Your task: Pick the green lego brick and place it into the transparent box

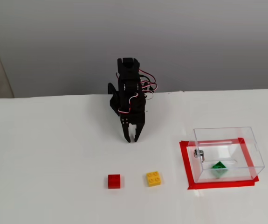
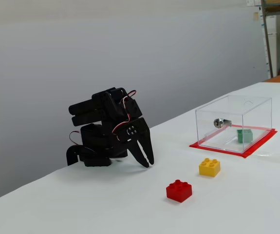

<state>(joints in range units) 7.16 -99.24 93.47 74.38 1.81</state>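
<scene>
Brick (image 1: 218, 169) first: in a fixed view from above, you find the green piece already lying inside the box (image 1: 252, 151), at the lower right of the frame, turned corner-on like a diamond. Your gripper (image 1: 131, 139) hangs at centre frame, up and left of the box and well apart from it, fingers nearly together with only a small gap, holding nothing. A red brick (image 1: 114, 181) and a yellow brick (image 1: 153, 178) sit below it on the white table (image 1: 45, 158). The box stands inside a red tape outline.

In another fixed view, from the side, the brick (image 2: 245, 135) shows at the right, behind the clear wall of the box (image 2: 237, 108), near the knob (image 2: 219, 123). Your gripper (image 2: 147, 164) points down at centre left, tips just above the table (image 2: 256, 195), beside the folded arm. The placing looks done; a grey wall (image 2: 178, 58) backs the scene.
</scene>
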